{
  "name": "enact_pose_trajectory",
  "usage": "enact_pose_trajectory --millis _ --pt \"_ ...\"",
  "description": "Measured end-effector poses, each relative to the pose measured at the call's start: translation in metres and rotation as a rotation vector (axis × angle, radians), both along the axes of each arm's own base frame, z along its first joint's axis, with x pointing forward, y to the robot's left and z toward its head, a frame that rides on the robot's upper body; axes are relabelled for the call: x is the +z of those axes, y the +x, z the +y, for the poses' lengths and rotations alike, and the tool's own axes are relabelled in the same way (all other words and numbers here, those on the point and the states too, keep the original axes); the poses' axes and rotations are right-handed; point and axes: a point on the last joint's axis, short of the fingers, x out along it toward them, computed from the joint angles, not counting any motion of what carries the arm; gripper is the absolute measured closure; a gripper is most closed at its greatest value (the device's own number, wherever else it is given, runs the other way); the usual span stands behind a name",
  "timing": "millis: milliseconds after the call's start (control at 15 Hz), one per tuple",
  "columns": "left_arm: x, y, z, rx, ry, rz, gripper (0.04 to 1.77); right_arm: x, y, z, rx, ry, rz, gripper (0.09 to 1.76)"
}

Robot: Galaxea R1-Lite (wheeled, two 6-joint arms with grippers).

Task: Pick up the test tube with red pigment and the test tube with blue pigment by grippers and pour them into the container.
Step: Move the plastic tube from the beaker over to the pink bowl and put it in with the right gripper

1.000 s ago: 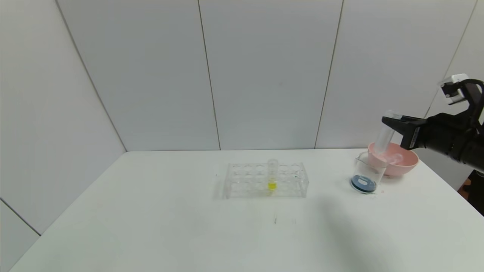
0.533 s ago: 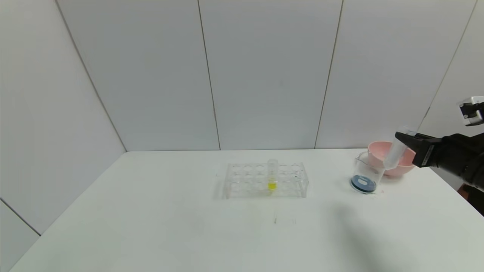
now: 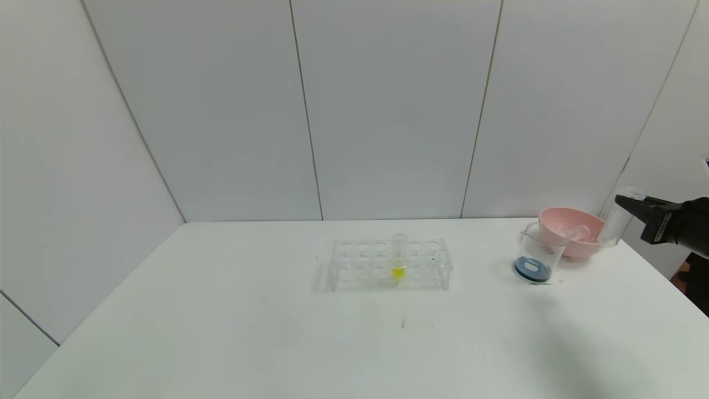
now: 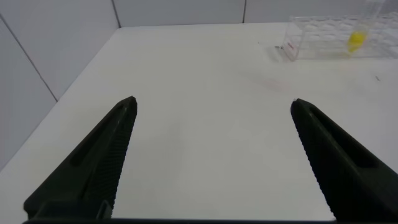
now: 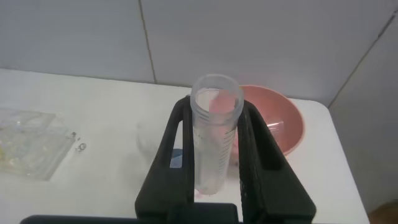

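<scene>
Head view: beaker (image 3: 536, 256) stands on the table (image 3: 277, 343) just in front of the pink bowl (image 3: 573, 230), with dark blue liquid pooled at its bottom. So at least the blue pour looks done; can't tell from colour alone whether red went in too. Right gripper (image 3: 628, 204) is at the right edge, above and beside the bowl, clamped on a clear tube (image 3: 612, 224) that looks empty. Another empty tube seems to lie inside the bowl, hard to be sure. Rack (image 3: 389, 265) mid-table holds only the yellow tube (image 3: 399, 260), untouched. No tube with red or blue liquid is visible anywhere, so both look emptied.

Left wrist view: left gripper (image 4: 214, 155) hangs over bare table, fingers wide apart, holding nothing, well away from the rack (image 4: 339, 40). Idle.

Right wrist view: fingers closed on the tube (image 5: 214, 137), open mouth facing the camera, inside looks dry bar a faint pink tint. Bowl (image 5: 283, 127) sits beyond it, beaker (image 5: 155, 140) faintly visible alongside.

Judgement: pouring is essentially finished; what's left is dropping this empty tube, probably into the bowl.
</scene>
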Motion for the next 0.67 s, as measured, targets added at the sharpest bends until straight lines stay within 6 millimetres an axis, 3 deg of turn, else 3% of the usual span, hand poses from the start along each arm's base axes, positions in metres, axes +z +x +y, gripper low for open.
enact_pose_trajectory --millis 333,667 --pt "0.0 0.0 0.0 0.0 0.0 0.0 0.05 -0.015 0.052 -0.033 -0.101 -0.012 -0.022 1.38" --pt "0.0 0.0 0.0 0.0 0.0 0.0 0.05 -0.039 0.115 -0.044 -0.168 -0.02 -0.027 1.38"
